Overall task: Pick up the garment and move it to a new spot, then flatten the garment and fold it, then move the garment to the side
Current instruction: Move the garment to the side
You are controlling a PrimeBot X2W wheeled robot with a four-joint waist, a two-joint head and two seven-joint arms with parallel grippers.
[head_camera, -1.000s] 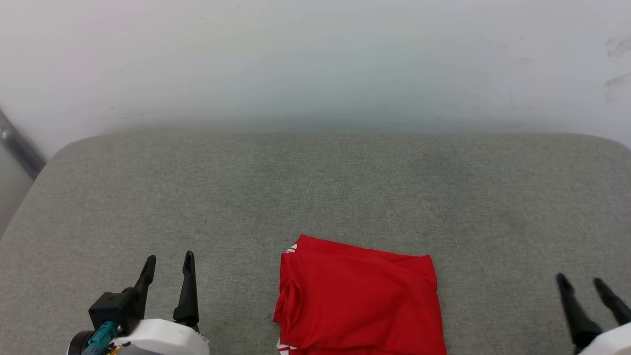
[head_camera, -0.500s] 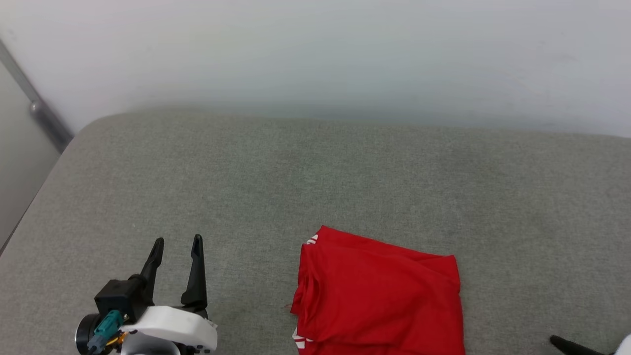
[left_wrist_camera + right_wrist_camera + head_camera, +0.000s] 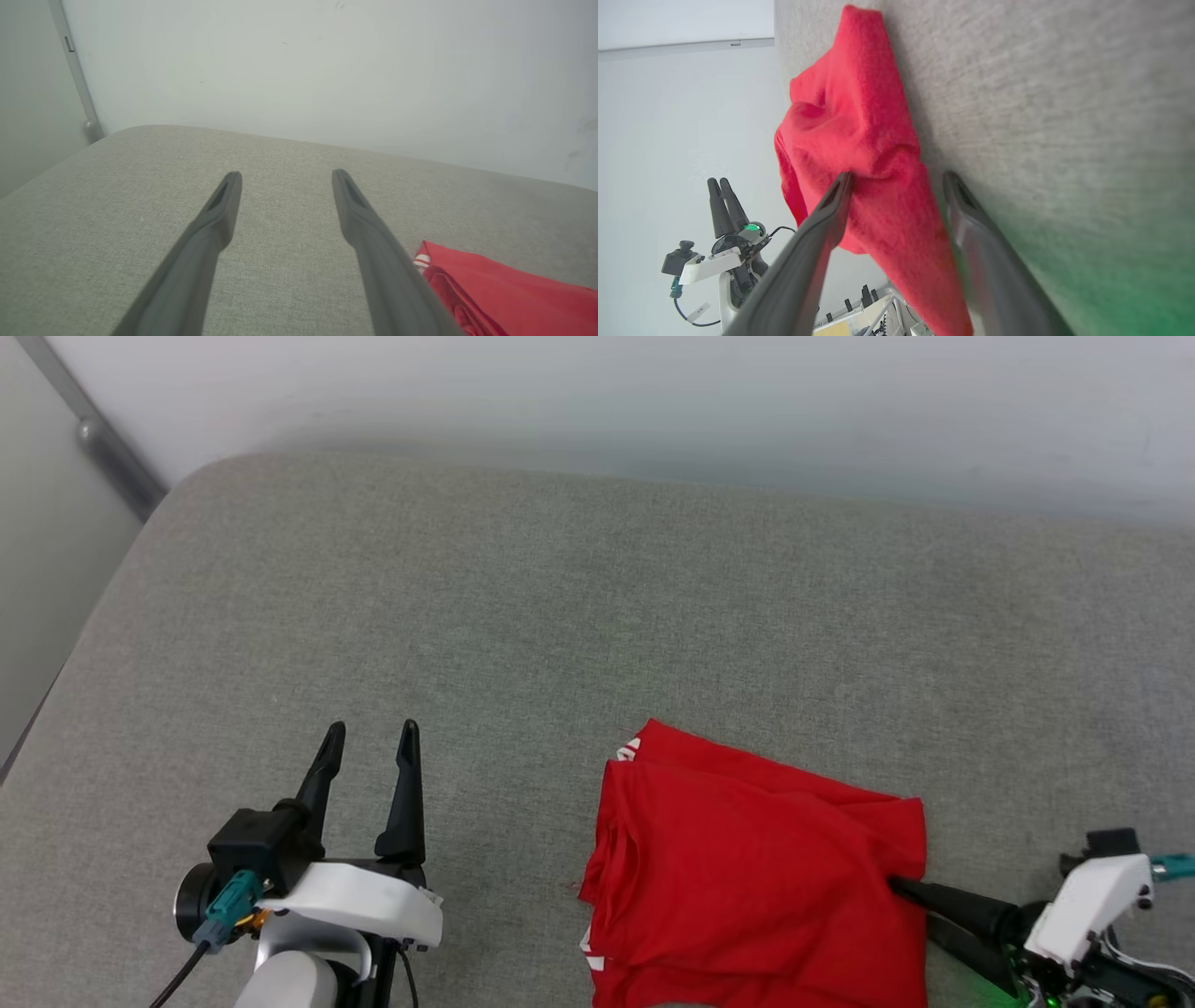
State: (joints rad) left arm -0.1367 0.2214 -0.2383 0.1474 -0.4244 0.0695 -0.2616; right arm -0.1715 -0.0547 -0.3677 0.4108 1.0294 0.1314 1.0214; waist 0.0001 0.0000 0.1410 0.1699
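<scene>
The garment (image 3: pixel 756 868) lies folded into a red rectangle near the front of the grey cushion (image 3: pixel 597 616), with striped white trim showing at its far left corner. My right gripper (image 3: pixel 910 901) points left at its right edge. In the right wrist view my right gripper (image 3: pixel 899 175) is open, its fingers astride the raised edge of the garment (image 3: pixel 859 130), one over the cloth and one along the cushion. My left gripper (image 3: pixel 372 728) stands open over bare cushion, well left of the garment. The left wrist view has my left gripper (image 3: pixel 286 173) holding nothing and the garment (image 3: pixel 509 298) at lower right.
A pale wall (image 3: pixel 653 392) rises behind the cushion's far edge. A grey metal rail (image 3: pixel 93 429) runs down the far left corner, where the cushion rounds off. Bare cushion stretches beyond and to the left of the garment.
The head camera has turned and tilted down, shifting the whole picture. My right gripper has swung to point left and reached the garment's right edge. The garment lies as before.
</scene>
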